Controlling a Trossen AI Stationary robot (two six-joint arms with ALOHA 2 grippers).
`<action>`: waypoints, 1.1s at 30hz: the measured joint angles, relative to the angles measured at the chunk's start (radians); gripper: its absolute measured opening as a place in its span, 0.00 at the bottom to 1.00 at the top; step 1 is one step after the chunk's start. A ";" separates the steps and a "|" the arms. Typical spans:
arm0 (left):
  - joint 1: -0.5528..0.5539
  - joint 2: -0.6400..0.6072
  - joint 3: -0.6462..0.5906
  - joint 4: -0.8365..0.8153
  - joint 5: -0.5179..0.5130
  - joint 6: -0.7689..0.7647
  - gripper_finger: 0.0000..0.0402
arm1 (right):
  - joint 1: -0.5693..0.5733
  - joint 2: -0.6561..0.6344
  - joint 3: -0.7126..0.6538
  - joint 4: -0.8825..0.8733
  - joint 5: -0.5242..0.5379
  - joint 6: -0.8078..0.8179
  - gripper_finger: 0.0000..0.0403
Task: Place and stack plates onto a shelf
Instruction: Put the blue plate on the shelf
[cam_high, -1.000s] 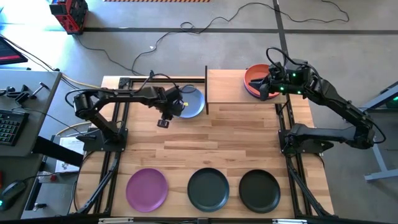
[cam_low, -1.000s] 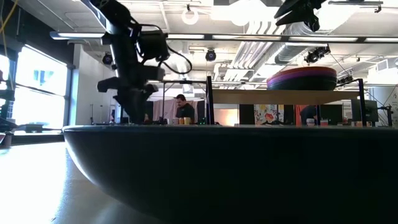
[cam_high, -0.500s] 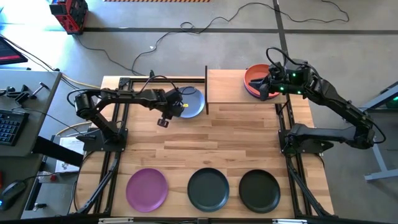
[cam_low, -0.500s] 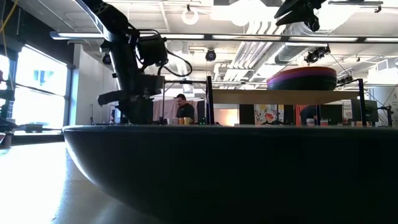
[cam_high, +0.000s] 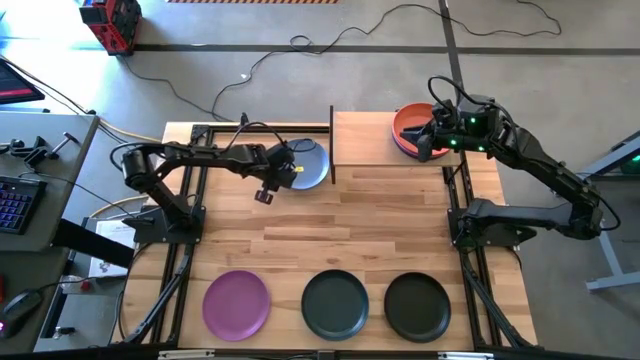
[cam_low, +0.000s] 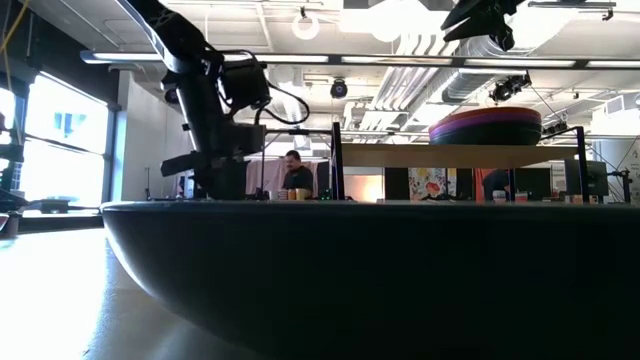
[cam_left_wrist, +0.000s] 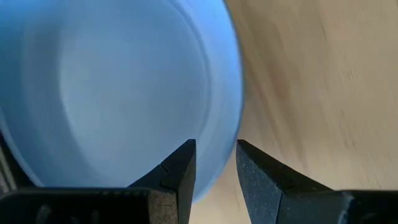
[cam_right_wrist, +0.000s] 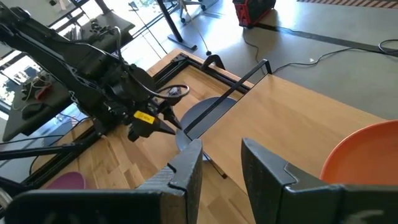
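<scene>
Task partly done: round orange plate (cam_high: 408, 124) tops a stack on the light-wood shelf (cam_high: 362, 140); left gripper (cam_high: 289, 171) jaws straddle the pale blue plate (cam_high: 312, 165) rim, grasp uncertain; right gripper (cam_high: 429, 142) jaws released; purple plate (cam_high: 236, 303) and two dark plates (cam_high: 335, 304) remain on the surface (cam_high: 330, 230).

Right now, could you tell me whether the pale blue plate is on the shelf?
Not on it: the pale blue plate lies on the table beside the shelf.

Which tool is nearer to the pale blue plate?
The left tool: its fingers straddle the pale blue plate's rim. The right tool is across the shelf, by the orange plate.
</scene>
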 joint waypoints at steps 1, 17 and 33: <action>0.000 0.009 0.000 -0.002 0.000 0.000 0.25 | 0.000 0.000 0.000 0.000 0.000 0.004 0.23; -0.010 0.080 -0.001 0.054 -0.134 0.002 0.21 | 0.000 0.000 0.000 0.001 0.002 0.019 0.23; -0.077 0.080 0.000 0.020 -0.221 0.001 0.01 | 0.000 0.012 0.000 0.001 0.001 -0.006 0.24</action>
